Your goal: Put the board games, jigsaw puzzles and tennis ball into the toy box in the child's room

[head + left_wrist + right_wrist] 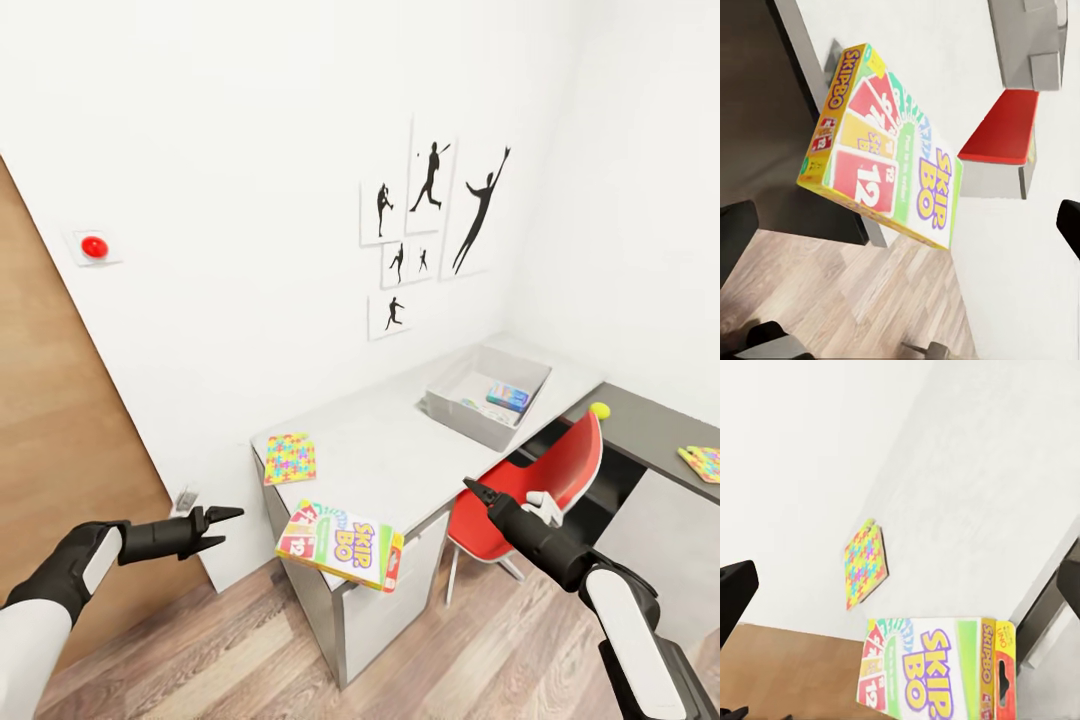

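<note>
At 3 o'clock in the head view, a second puzzle lies on the dark side unit, cut off by the frame edge. Ball, yellow-green, sits on that unit's near corner, partly behind the red chair. Toy box stands on the table toward 1 o'clock; a small box lies inside, its print too small to read, and the near wall hides part of the floor of the bin.

Skip-Bo game overhangs the table's front corner at 6 o'clock, part of it past the edge, tilted. Puzzle lies flat on the table at 8 o'clock from the bin, near the left edge, apart from the game.

Left gripper: fingers spread, empty, in the air left of the table corner, touching nothing. Right gripper: tips close together in the head view, yet its wrist view shows dark fingers at opposite frame edges, so parted; nothing held. It hangs in front of the chair, clear of the table.
</note>
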`<state>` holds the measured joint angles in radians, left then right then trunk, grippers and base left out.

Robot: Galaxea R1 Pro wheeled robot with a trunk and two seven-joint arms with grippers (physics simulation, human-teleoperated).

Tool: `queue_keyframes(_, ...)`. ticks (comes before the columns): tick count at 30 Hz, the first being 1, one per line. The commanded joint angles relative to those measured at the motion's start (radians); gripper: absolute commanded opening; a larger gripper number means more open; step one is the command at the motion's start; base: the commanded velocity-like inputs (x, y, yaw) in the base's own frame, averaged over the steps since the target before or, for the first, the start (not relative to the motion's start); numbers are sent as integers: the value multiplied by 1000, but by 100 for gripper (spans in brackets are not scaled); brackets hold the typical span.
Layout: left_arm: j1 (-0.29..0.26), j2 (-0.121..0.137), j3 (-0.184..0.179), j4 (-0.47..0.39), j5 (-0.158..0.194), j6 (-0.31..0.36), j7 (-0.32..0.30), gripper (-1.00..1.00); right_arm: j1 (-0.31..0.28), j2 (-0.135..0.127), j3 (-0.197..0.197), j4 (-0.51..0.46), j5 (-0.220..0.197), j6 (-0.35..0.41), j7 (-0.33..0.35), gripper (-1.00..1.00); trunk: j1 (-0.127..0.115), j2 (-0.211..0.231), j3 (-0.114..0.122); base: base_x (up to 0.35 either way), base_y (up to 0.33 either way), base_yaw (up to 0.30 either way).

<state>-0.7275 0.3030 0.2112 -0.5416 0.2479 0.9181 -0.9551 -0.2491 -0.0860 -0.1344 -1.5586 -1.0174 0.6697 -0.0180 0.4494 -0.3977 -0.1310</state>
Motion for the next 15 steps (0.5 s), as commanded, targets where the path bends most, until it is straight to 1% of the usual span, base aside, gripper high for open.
queue_keyframes(1, -1, -1, 2, 2, -1, 4, -4, 100, -1, 0, -1, -1, -4, 8, -2, 100, 1, -2, -4, 0, 1, 0)
queue_keyframes(9, -1, -2, 3, 8, -1, 5, -7, 100, -2, -3, -3, -7, -3, 20, -5, 100, 1, -2, -16, 0, 0, 0)
queue_keyframes(11, -1, -3, 4, 9, -2, 5, -8, 100, -2, -6, -4, -14, -4, 37, -5, 100, 1, -2, -20, 0, 0, 0)
queue_keyframes(15, -1, -5, 4, 9, -2, 5, -9, 100, -2, -11, -12, -18, -8, 116, -3, 100, 1, -2, -26, 0, 0, 0)
